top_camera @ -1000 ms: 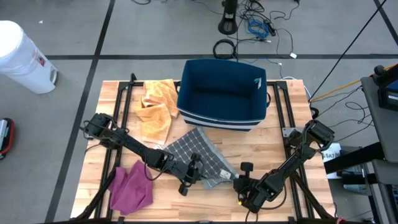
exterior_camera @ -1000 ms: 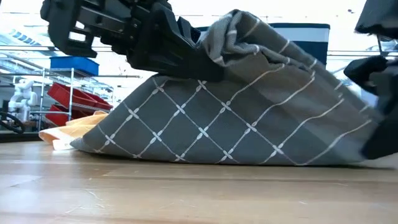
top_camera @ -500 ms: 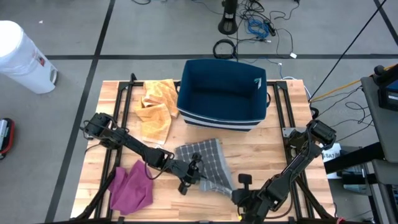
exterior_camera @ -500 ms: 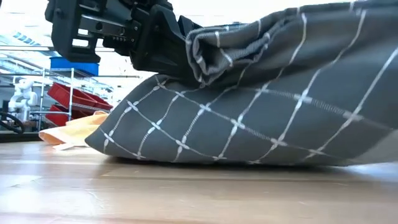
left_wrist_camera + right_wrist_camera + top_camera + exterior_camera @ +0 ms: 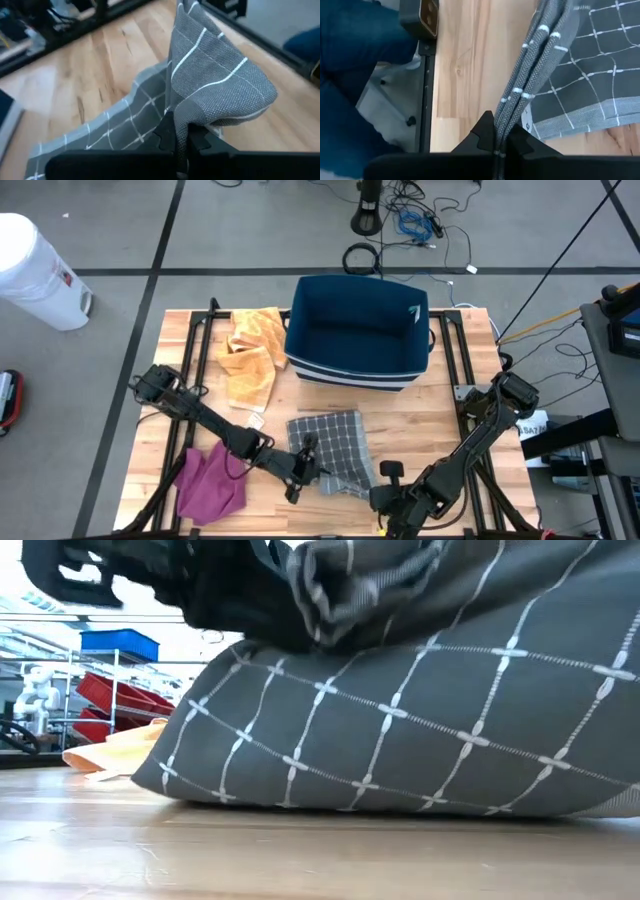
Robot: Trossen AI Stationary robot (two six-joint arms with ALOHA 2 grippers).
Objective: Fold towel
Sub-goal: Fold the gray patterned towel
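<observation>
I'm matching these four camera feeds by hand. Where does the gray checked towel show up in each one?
High view: gray checked towel at the table's front middle, before the blue bin.
Low view: towel fills most of the frame.
Left wrist view: pinched edge rising from the left gripper.
Right wrist view: folded edge in the right gripper.
Shared landmark: the wooden tabletop.
</observation>
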